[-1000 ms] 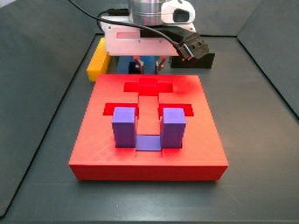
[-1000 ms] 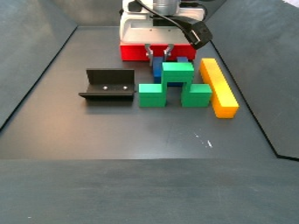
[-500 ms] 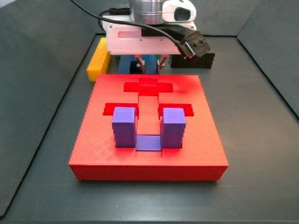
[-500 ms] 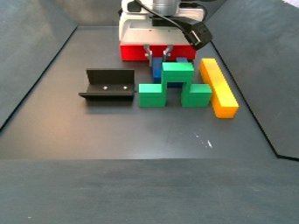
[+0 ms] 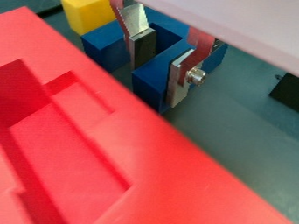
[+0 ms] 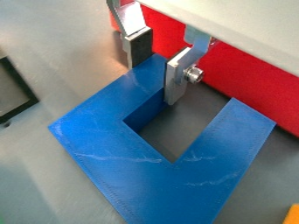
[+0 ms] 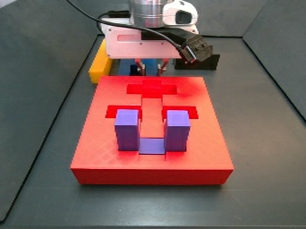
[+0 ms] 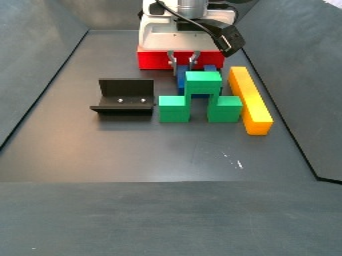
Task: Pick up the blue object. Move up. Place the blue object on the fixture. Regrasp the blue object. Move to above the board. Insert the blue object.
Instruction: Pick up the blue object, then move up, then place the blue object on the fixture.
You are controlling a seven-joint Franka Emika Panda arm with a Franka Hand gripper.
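Observation:
The blue object (image 6: 117, 149) is a navy U-shaped block lying on the floor between the red board (image 7: 96, 134) and the green block (image 8: 198, 95). It shows in a wrist view (image 5: 149, 87) and partly in a side view (image 8: 179, 78). My gripper (image 6: 156, 80) is down on it, with one finger inside the U's gap and the other outside the prong. The pads press on that prong, as a wrist view shows for the gripper (image 5: 160, 77). The black fixture (image 8: 123, 98) stands apart, beside the green block.
A lighter purple U-shaped block (image 7: 149, 130) sits in the board's near recess. A cross-shaped recess (image 7: 152, 88) lies further back. A yellow bar (image 8: 250, 100) lies beside the green block. Dark walls ring the floor.

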